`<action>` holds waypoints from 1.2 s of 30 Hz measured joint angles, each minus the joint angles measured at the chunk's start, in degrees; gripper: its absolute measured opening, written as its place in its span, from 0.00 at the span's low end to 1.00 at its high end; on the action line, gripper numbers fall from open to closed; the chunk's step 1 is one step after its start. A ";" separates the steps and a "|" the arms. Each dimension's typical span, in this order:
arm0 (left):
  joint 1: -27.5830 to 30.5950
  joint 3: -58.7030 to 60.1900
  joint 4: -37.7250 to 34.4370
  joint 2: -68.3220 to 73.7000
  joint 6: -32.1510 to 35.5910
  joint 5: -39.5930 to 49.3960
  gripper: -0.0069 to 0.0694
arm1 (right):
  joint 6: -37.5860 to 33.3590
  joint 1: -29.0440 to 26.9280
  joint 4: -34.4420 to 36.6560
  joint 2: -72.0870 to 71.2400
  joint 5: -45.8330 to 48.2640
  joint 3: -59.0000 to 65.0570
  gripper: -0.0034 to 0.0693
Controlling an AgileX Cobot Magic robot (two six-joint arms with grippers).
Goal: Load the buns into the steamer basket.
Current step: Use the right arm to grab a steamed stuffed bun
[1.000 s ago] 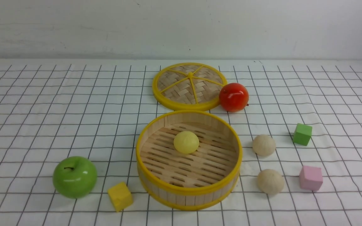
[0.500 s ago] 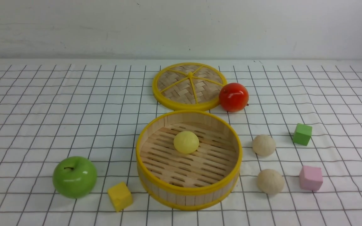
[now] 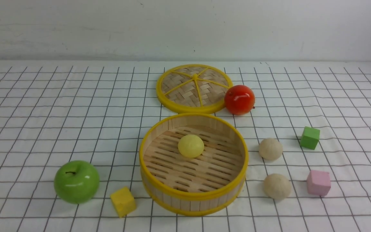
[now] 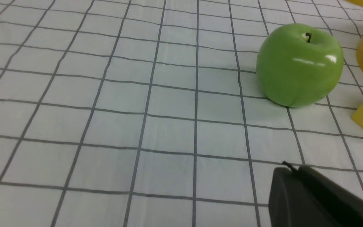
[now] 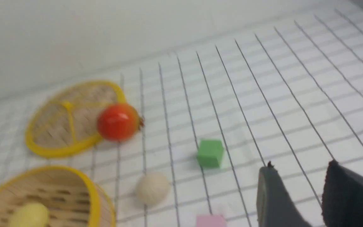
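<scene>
- The right gripper hangs above the checked cloth. Its two fingers are parted a moderate way, with only bare cloth in the gap.
- The left gripper shows as one dark mass low over the cloth, fingers pressed together and empty. The green apple lies ahead of it.
- Neither arm reaches into the front view, so both seem well back from the basket.
- The yellow bun sits on the basket's slatted floor, near the middle.
- The far beige bun and the near beige bun lie on the cloth to the right of the basket, apart from its wall and from each other.
- One bun of three looks placed, so the step in hand is probably the reach for a beige bun, and the right arm is on that side.
- The next move calls for centring the fingers over one bun, lowering, and closing gently, since a round ball may roll.
- The green block and pink block stand just right of the buns, so the approach from above looks clearest.
- The basket's raised rim means lifting the bun over it, and there is free floor around the yellow bun.
- The lid and red fruit lie behind the basket, clear of that path.
</scene>
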 joint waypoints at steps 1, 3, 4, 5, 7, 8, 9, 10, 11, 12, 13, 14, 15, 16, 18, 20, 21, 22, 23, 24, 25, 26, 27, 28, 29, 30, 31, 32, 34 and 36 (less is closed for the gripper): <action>0.00 0.00 0.00 0.00 0.00 0.00 0.11 | -0.53 0.00 -0.05 2.98 -0.15 -0.05 0.38; 0.00 0.00 0.00 0.00 0.00 0.00 0.11 | -0.67 0.07 3.12 9.08 -0.54 -0.05 0.38; 0.00 0.00 0.00 0.00 0.00 0.00 0.11 | -0.67 0.14 3.57 9.60 -0.54 -0.05 0.38; 0.00 0.00 0.00 0.00 0.00 0.00 0.11 | -1.23 0.71 7.09 13.23 -0.54 -0.11 0.38; 0.00 0.00 0.00 0.00 0.00 0.00 0.11 | -4.96 2.63 11.89 18.39 -0.29 -0.61 0.38; 0.00 0.00 0.00 0.00 0.00 0.00 0.11 | -6.64 3.76 13.16 20.45 -0.01 -0.94 0.38; 0.00 0.00 0.00 0.00 0.00 0.00 0.11 | -9.52 5.33 15.10 23.06 0.84 -1.68 0.38; 0.00 0.00 0.00 0.00 0.00 0.00 0.11 | -11.10 6.27 16.12 24.09 1.48 -2.22 0.38; 0.00 0.00 0.00 0.00 0.00 0.00 0.11 | -13.75 8.43 17.85 28.08 3.15 -3.62 0.38; 0.00 0.00 0.00 0.00 0.00 0.00 0.11 | -14.50 9.05 18.25 29.05 3.64 -4.05 0.38; 0.00 0.00 0.00 0.00 0.00 0.00 0.11 | -15.61 11.46 18.64 32.70 5.27 -6.00 0.38; 0.00 0.00 0.00 0.00 0.00 0.00 0.11 | -15.87 12.90 18.55 34.77 5.91 -7.07 0.38; 0.00 0.00 0.00 0.00 0.00 0.00 0.12 | -15.87 14.25 18.26 36.65 6.08 -7.90 0.38; 0.00 0.00 0.00 0.00 0.00 0.00 0.12 | -15.87 15.22 17.86 38.03 6.13 -8.71 0.38; 0.00 0.00 0.00 0.00 0.00 0.00 0.12 | -15.73 16.75 17.15 40.24 6.15 -10.25 0.38; 0.00 0.00 0.00 0.00 0.00 0.00 0.13 | -14.22 18.50 16.00 43.88 6.12 -12.42 0.38; 0.00 0.00 0.00 0.00 0.00 0.00 0.13 | -13.89 18.61 15.65 44.60 6.00 -12.98 0.38; 0.00 0.00 0.00 0.00 0.00 0.00 0.13 | -13.78 18.68 15.55 44.82 6.00 -12.98 0.38; 0.00 0.00 0.00 0.00 0.00 0.00 0.13 | -12.82 18.75 14.93 46.53 5.63 -13.86 0.38; 0.00 0.00 0.00 0.00 0.00 0.00 0.13 | -12.65 18.75 14.67 46.93 5.50 -14.06 0.38; 0.00 0.00 0.00 0.00 0.00 0.00 0.13 | -12.36 18.75 13.90 48.38 4.80 -14.52 0.38; 0.00 0.00 0.00 0.00 0.00 0.00 0.13 | -12.29 18.75 13.71 49.01 4.36 -14.70 0.38; 0.00 0.00 0.00 0.00 0.00 0.00 0.14 | -12.23 18.75 13.65 49.98 3.37 -14.85 0.38; 0.00 0.00 0.00 0.00 0.00 0.00 0.14 | -12.17 18.75 13.65 50.10 3.24 -14.85 0.38; 0.00 0.00 0.00 0.00 0.00 0.00 0.14 | -12.17 18.75 13.63 50.86 2.28 -14.90 0.38; 0.00 0.00 0.00 0.00 0.00 0.00 0.14 | -12.11 18.75 13.38 51.49 1.75 -14.92 0.38; 0.00 0.00 0.00 0.00 0.00 0.00 0.14 | -12.11 18.75 12.89 52.10 1.09 -14.97 0.38; 0.00 0.00 0.02 0.00 0.00 0.00 0.14 | -12.11 18.75 12.12 52.70 0.54 -15.04 0.38; 0.00 0.00 0.02 0.00 0.00 0.00 0.14 | -12.11 18.75 10.93 53.39 0.11 -15.10 0.38; 0.00 0.00 0.02 0.00 0.00 0.00 0.14 | -12.00 18.75 9.79 54.13 -0.32 -15.27 0.38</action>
